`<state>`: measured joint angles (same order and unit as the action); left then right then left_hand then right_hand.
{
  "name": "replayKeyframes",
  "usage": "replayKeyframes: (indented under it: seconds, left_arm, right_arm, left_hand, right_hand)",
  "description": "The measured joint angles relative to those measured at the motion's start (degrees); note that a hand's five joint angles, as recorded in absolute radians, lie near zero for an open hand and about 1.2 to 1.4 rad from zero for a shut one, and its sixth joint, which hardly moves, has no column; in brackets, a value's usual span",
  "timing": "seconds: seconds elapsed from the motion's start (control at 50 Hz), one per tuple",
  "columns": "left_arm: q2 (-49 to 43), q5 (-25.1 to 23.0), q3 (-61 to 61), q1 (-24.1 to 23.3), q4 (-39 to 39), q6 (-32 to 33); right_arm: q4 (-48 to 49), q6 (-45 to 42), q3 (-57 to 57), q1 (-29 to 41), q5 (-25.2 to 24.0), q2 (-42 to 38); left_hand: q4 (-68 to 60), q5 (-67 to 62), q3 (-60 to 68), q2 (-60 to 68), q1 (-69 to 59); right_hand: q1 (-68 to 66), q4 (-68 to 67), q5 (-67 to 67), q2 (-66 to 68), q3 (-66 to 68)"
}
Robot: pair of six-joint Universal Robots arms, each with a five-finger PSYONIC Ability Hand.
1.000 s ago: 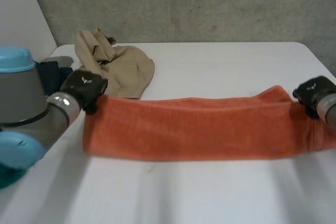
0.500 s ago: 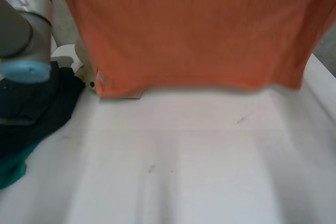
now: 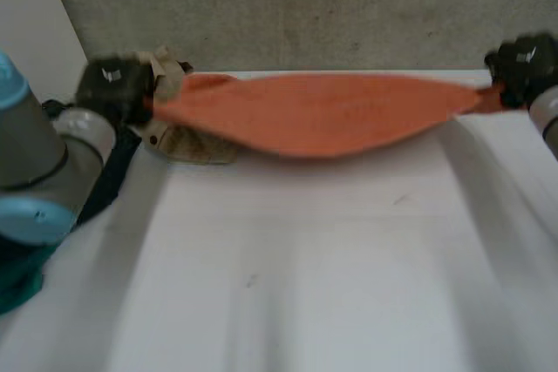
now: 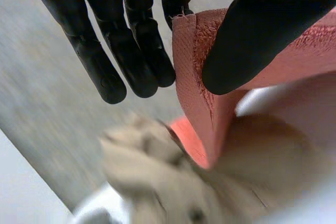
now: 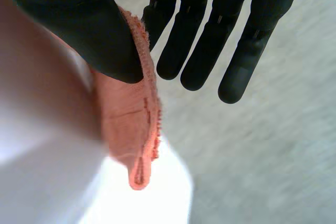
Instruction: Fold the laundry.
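Observation:
An orange towel [image 3: 323,113] hangs stretched in the air over the far part of the white table [image 3: 305,285], sagging in its middle. My left hand [image 3: 112,86] pinches the towel's left end; in the left wrist view the thumb [image 4: 257,40] presses the orange towel [image 4: 199,77] against a finger, while the other fingers [image 4: 121,45] stay straight. My right hand [image 3: 523,63] pinches the right end the same way: the thumb [image 5: 89,30] clamps the orange towel [image 5: 131,124] and the remaining fingers [image 5: 210,35] point straight out.
A beige garment [image 3: 179,132] lies crumpled at the table's far left, under the towel's left end; it is also below my left hand [image 4: 173,182]. Dark and teal cloth [image 3: 35,259] sits beside my left arm. A grey wall [image 3: 305,6] stands behind the table.
Both hands lifted the towel off the table, raised it high as a hanging sheet, then swung it away toward the table's far edge, where it now hangs stretched between them.

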<state>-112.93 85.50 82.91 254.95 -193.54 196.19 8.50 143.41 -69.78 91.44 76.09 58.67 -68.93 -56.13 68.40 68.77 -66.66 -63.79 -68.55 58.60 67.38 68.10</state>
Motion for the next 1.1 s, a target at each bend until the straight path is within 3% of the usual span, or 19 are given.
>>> replayKeyframes:
  seconds: [0.1,0.24,0.36,0.44,0.52,0.64,0.74,0.98,1.0,1.06,1.08,1.1]
  left_arm:
    - [4.03,-1.31,9.12,1.18,7.37,4.93]
    - [13.22,-4.45,22.78,5.32,26.75,17.93]
    - [16.33,-9.29,26.53,7.53,33.68,27.12]
    - [13.78,-9.99,23.56,6.30,31.02,27.59]
    - [9.18,-8.01,17.63,3.76,25.61,23.22]
    - [-0.12,-2.20,5.23,-1.04,15.17,14.55]
    - [-8.95,3.13,-6.11,-4.21,7.97,11.88]
    - [-25.99,10.64,-28.69,-6.45,8.82,12.61]
    - [-26.70,10.76,-29.71,-6.52,9.13,12.57]
    - [-29.12,10.68,-33.01,-7.04,10.20,12.36]
    - [-29.60,10.53,-33.58,-7.27,10.43,12.30]
    - [-29.83,10.41,-33.85,-7.45,10.55,12.26]
  right_arm:
    - [-9.72,-6.28,-6.28,-2.49,0.20,2.38]
    - [-31.28,-22.55,-19.28,-8.49,4.96,10.14]
    - [-31.85,-30.03,-23.92,-9.24,5.73,12.87]
    - [-25.93,-27.20,-21.71,-6.88,5.69,10.51]
    - [-20.27,-22.52,-17.75,-4.66,6.30,7.00]
    - [-9.53,-15.38,-8.98,-1.95,8.44,-0.48]
    - [-1.03,-13.21,-2.05,-0.39,9.50,-6.99]
    - [8.10,-11.75,14.78,2.71,11.12,-21.73]
    - [8.25,-11.54,15.79,2.89,11.28,-22.45]
    - [8.63,-10.79,19.48,3.77,12.02,-25.35]
    - [8.65,-10.66,20.34,4.06,12.27,-26.11]
    - [8.65,-10.61,20.72,4.20,12.40,-26.45]
  left_hand:
    - [0.00,0.00,0.00,0.00,0.00]
    - [0.00,0.00,0.00,0.02,0.00]
    - [0.00,0.00,0.00,0.02,0.00]
    - [0.00,0.00,0.00,0.02,0.00]
    - [0.00,0.00,0.00,0.02,0.00]
    - [0.00,0.00,0.00,0.02,0.00]
    - [0.00,0.00,0.01,0.02,0.00]
    - [0.00,0.00,0.01,0.02,0.00]
    - [0.00,0.00,0.01,0.02,0.00]
    - [7.95,6.56,-7.66,-8.91,7.76]
    - [21.25,19.64,-20.70,-22.30,23.04]
    - [21.25,19.64,-20.70,-22.30,23.04]
  right_hand:
    - [0.00,0.00,0.00,0.00,0.00]
    - [0.00,0.00,0.00,0.00,0.00]
    - [0.00,0.00,0.00,0.00,0.00]
    - [0.00,0.00,0.01,0.00,0.00]
    - [0.00,0.00,0.00,0.00,0.00]
    - [0.00,0.00,0.00,0.00,0.00]
    - [0.00,0.00,0.00,0.00,0.00]
    - [0.26,0.10,-0.11,-0.30,-0.08]
    - [1.31,2.08,-2.08,-1.85,-2.01]
    - [29.03,30.92,-30.36,-31.32,-30.70]
    - [35.82,37.66,-38.64,-38.30,-37.52]
    - [40.82,41.98,-43.01,-43.65,-42.81]
